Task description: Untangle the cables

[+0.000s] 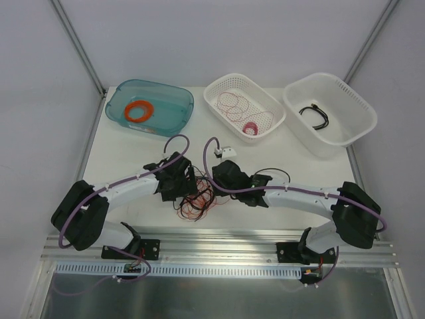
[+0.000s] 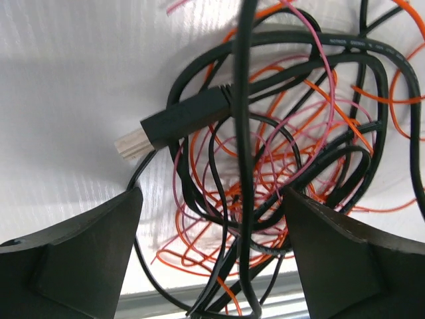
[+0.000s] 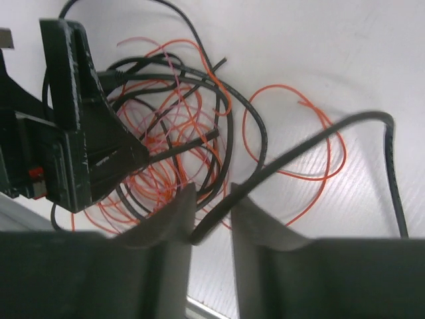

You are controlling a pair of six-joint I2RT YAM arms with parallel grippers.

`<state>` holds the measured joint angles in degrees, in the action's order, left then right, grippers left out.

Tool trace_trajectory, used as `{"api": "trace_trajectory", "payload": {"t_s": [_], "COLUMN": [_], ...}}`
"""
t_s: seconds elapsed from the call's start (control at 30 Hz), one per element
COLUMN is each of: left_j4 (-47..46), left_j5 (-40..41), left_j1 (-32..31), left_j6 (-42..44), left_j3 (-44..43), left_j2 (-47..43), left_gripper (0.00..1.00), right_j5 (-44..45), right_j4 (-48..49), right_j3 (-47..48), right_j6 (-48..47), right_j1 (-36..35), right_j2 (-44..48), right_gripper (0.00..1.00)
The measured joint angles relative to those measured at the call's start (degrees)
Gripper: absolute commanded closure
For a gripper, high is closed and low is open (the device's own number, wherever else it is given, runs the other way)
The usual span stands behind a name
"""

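Judged the cables (image 1: 196,199) light, limp, snaggy; best taken on the stiffer black cable (image 3: 299,147) straddled by the narrowed right gripper (image 3: 212,199), clamp unclear, left gripper (image 2: 211,196) wide.

a white tabletop (image 1: 119,159) fills the middle of the top view, evenly lit, with only soft shadows. pale grey walls (image 1: 219,40) close it in behind and at both sides. a slim metal post (image 1: 77,43) slants across the upper left of the frame, a second post (image 1: 372,40) across the upper right. along the bottom runs a ribbed aluminium rail (image 1: 219,242), below it a dull reflective metal sheet (image 1: 212,299)
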<state>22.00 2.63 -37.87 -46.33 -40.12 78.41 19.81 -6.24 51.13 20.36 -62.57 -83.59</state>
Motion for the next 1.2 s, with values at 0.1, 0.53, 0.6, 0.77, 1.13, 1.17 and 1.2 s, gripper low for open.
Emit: {"api": "trace_trajectory", "payload": {"t_s": [0.1,0.53,0.6,0.77,1.13,1.17,1.2], "left_j4": [-0.57,-2.34,-2.69,-3.65,-5.68,-5.68,-5.62], "left_j5": [1.03,2.47,2.47,2.32,0.22,0.20,0.20], "left_j1": [-0.02,0.07,0.11,0.87,6.34,7.37,8.39], "left_j6": [-0.72,-0.83,-0.81,-0.81,0.28,0.76,1.29], "left_j3": [-0.02,-0.94,-0.98,-0.98,0.26,0.50,0.74], "left_j2": [0.94,2.71,2.86,3.13,2.01,1.64,1.25], "left_gripper": [0.16,0.20,0.21,0.22,0.21,0.21,0.21], "right_j5": [2.12,9.86,9.97,11.13,14.91,15.93,17.18], "right_j4": [-0.26,-16.79,-19.56,-27.12,-36.79,-37.46,-38.03], "right_j3": [0.70,11.19,13.66,21.86,31.21,32.02,32.70], "right_j6": [0.42,-8.02,-9.40,-13.94,-21.22,-21.77,-22.34], "right_j1": [-0.22,2.54,4.37,8.57,15.21,15.41,15.52], "right_j2": [0.26,22.60,25.59,30.12,37.22,37.53,37.79], "right_gripper": [0.92,0.99,0.99,0.99,0.99,0.99,0.99]}}
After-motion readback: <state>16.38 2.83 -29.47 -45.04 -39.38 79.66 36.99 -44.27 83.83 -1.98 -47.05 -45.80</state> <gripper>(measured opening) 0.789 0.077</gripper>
